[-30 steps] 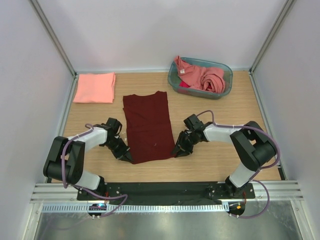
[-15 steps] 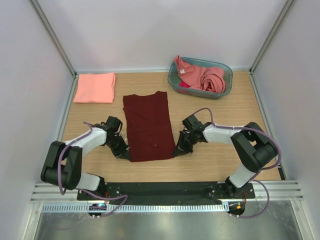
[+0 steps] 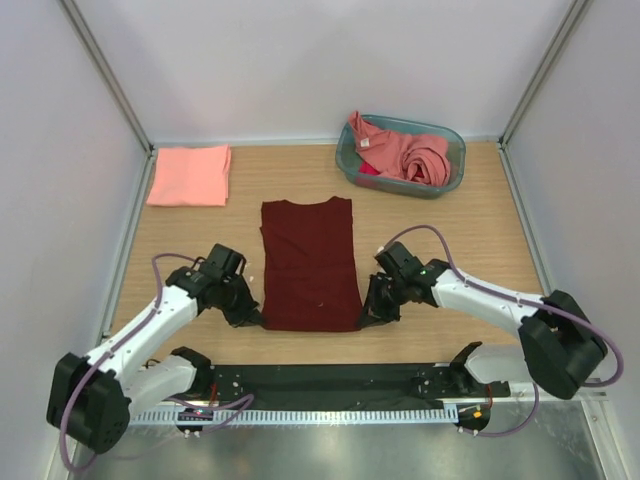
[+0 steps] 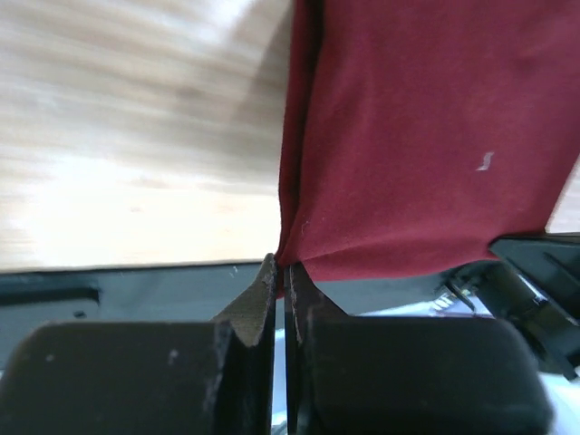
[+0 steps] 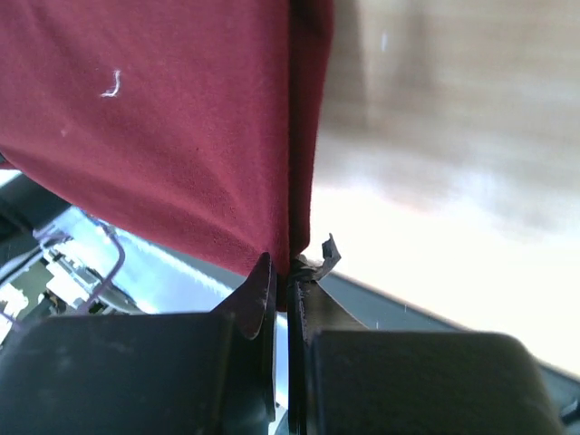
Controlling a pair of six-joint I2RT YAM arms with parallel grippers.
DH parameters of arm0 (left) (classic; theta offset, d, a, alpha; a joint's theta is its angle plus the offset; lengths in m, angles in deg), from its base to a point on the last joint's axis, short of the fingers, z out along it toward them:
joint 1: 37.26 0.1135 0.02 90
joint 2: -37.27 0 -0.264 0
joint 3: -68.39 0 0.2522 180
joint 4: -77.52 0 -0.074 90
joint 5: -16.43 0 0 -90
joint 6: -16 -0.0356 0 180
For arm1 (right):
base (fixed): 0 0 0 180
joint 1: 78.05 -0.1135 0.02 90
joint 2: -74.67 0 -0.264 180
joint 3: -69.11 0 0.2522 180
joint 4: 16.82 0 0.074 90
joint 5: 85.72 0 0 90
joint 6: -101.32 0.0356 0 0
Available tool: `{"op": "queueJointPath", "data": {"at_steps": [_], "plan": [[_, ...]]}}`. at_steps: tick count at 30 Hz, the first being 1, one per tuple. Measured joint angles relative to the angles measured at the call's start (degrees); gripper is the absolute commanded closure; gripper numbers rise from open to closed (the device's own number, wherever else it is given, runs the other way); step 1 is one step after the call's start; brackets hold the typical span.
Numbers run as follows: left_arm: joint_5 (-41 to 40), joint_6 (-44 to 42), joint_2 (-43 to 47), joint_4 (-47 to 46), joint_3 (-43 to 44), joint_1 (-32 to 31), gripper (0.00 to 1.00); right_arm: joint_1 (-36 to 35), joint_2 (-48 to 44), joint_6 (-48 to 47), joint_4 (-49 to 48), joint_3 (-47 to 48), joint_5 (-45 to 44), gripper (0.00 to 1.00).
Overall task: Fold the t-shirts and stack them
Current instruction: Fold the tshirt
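Observation:
The dark maroon t-shirt (image 3: 309,263) lies as a long folded strip in the middle of the table. My left gripper (image 3: 258,318) is shut on its near left corner, seen in the left wrist view (image 4: 283,267) with the maroon cloth (image 4: 417,136) stretching away. My right gripper (image 3: 366,318) is shut on its near right corner, seen in the right wrist view (image 5: 288,267) with the cloth (image 5: 181,118) hanging from the jaws. A folded salmon t-shirt (image 3: 190,174) lies at the far left. Crumpled coral pink t-shirts (image 3: 410,152) fill the basket.
The teal-blue plastic basket (image 3: 452,133) stands at the far right of the table. Grey walls enclose the table on three sides. A black base rail (image 3: 330,380) runs along the near edge, just in front of the shirt's near hem.
Both grippers have pulled the maroon t-shirt's near hem toward the near edge and a little right; the strip now lies straighter and closer to the arms' bases.

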Motion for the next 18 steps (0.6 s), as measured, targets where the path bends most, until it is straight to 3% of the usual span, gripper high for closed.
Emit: {"op": "queueJointPath", "data": {"at_steps": [10, 18], "plan": [[3.26, 6.54, 17.29, 11.17, -0.09, -1.90, 1.00, -1.88, -13.81, 1.79, 10.21, -1.25, 2.12, 0.99], [3.91, 8.83, 17.53, 18.10, 5.49, -1.92, 1.00, -2.12, -13.44, 1.44, 17.09, 5.03, 2.71, 0.99]]}}
